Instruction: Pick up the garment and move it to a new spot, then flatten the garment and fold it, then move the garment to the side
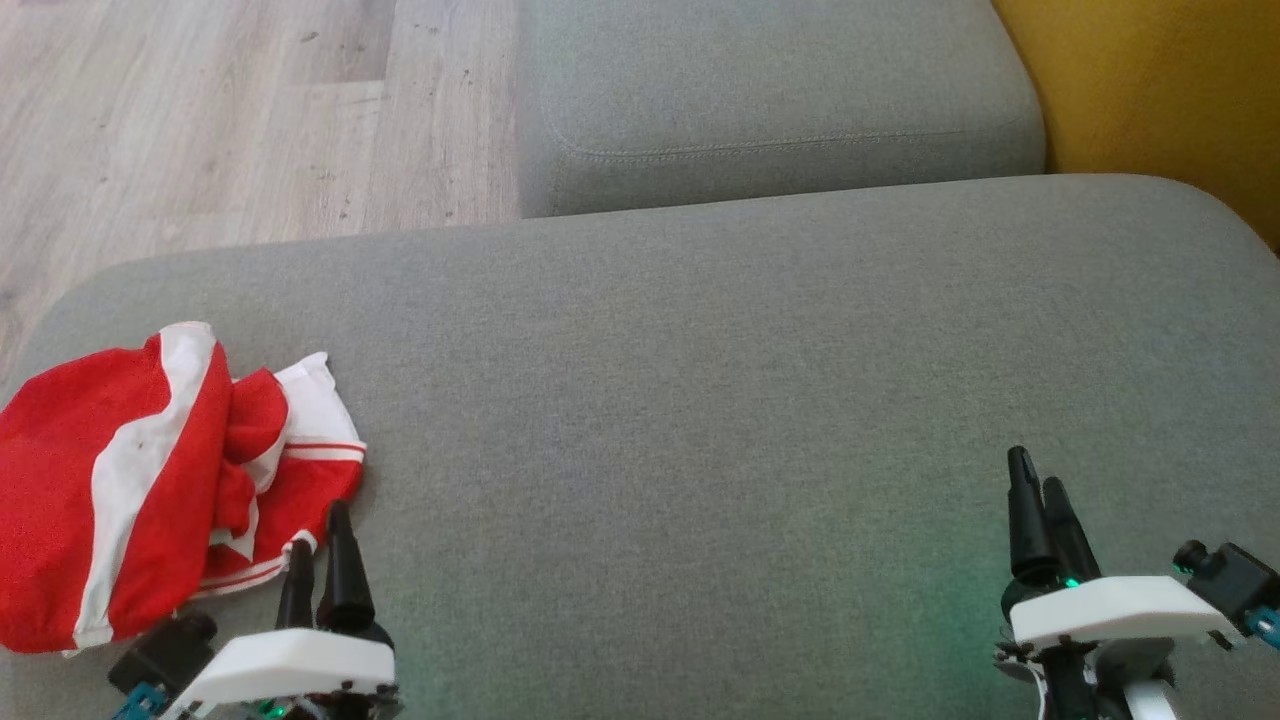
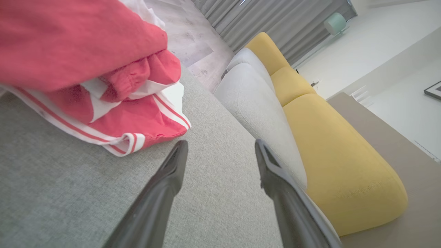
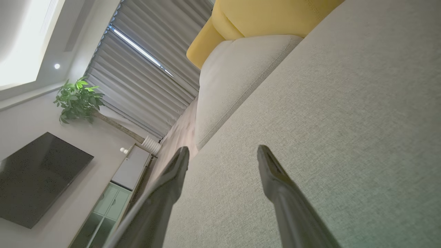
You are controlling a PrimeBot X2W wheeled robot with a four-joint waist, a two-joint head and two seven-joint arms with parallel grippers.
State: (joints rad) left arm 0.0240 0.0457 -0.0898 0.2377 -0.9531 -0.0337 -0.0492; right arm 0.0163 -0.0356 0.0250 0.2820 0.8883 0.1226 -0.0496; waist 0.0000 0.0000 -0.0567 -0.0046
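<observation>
Garment (image 1: 130, 480), red with white stripes, lies crumpled at the left end of the grey cushion (image 1: 700, 400). My left gripper (image 1: 320, 527) is just beside its striped hem, jaws spread wide, holding nothing. My right gripper (image 1: 1036, 468) is well apart from it over the cushion, jaws equally wide, empty.

I see a broad grey cushion (image 1: 760, 400) in front, a smaller grey cushion (image 1: 780, 90) just beyond, a yellow cushion (image 1: 1150, 80) far right, and pale wood floor (image 1: 200, 120) far left. The right wrist view gives me grey curtains (image 3: 144, 79), a leafy plant (image 3: 78, 100) and a dark screen (image 3: 38, 175).
</observation>
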